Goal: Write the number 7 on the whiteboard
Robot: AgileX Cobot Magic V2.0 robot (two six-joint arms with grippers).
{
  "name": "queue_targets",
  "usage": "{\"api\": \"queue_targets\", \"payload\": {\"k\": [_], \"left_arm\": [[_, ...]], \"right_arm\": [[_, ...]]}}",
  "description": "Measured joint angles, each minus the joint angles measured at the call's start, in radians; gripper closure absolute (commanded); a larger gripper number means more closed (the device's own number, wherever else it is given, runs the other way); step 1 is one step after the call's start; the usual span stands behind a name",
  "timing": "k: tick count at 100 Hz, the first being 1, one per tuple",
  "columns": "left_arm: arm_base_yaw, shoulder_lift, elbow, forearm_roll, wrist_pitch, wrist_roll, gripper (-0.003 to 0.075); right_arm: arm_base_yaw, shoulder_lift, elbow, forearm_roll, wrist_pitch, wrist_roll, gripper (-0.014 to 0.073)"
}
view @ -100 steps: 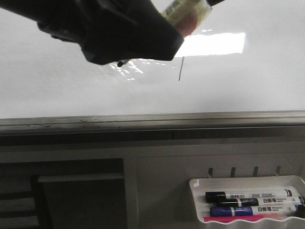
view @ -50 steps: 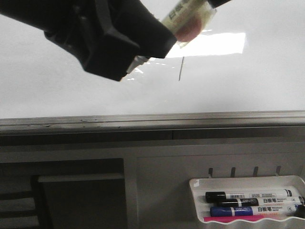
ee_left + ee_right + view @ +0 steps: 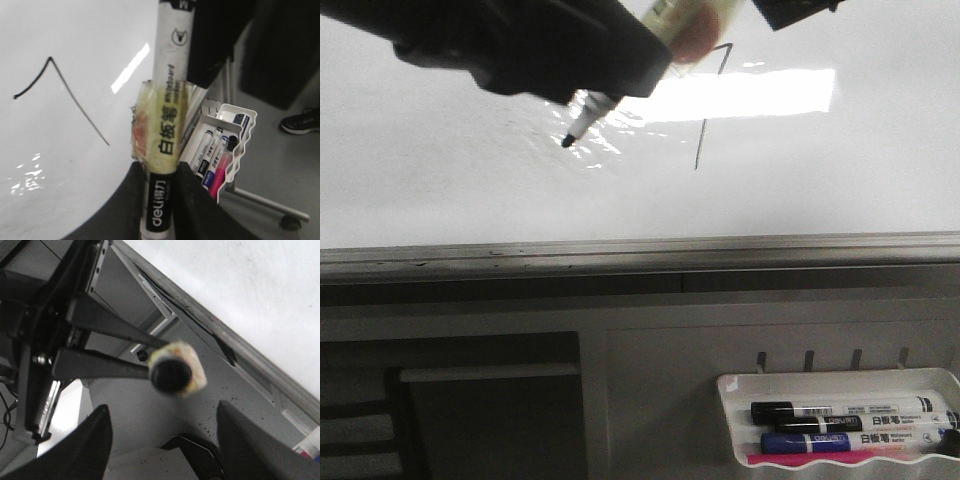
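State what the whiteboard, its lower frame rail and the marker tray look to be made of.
Whiteboard: glossy coated white surface, judging by the sharp window glare; core material unclear. Lower frame rail: dull grey, probably brushed metal, with a straight extruded profile and small scuffs. Marker tray: likely moulded white plastic, semi-matte, with rounded corners and a wavy front rim.
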Motion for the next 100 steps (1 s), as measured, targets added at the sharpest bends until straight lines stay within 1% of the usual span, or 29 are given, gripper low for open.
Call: {"api": "queue_targets", "payload": {"k": [8, 19, 32, 42, 51, 64, 85, 100], "left_arm": [[0.046, -0.035, 0.000, -0.077, 0.006, 0.000, 0.0741], [0.126, -0.083, 0.008, -0.235, 0.008, 0.000, 0.0741], [0.209, -0.113, 0.024, -0.458, -0.020, -0.002, 0.0741], [0.245, -0.102, 0.038, -0.562, -0.054, -0.002, 0.0741], [0.257, -0.067, 0.041, -0.605, -0.093, -0.002, 0.0741], [0.261, 0.009, 0.041, -0.624, -0.152, -0.004, 0.0741], [0.261, 0.139, 0.018, -0.656, -0.207, -0.004, 0.0741], [0.261, 0.187, 0.011, -0.686, -0.247, -0.004, 0.0741]], "right_arm": [[-0.031, -0.029, 0.000, 0.000, -0.002, 0.002, 0.0155], [-0.074, -0.085, 0.003, -0.009, -0.021, 0.007, 0.0155], [-0.114, -0.157, 0.054, -0.016, -0.055, 0.014, 0.0155], [-0.116, -0.218, 0.112, -0.018, -0.099, 0.015, 0.0155], [-0.116, -0.262, 0.160, -0.018, -0.133, 0.015, 0.0155], [-0.116, -0.294, 0.200, -0.018, -0.157, 0.015, 0.0155], [-0.116, -0.297, 0.208, -0.020, -0.166, 0.015, 0.0155], [-0.118, -0.297, 0.208, -0.020, -0.166, 0.015, 0.0155]]}}
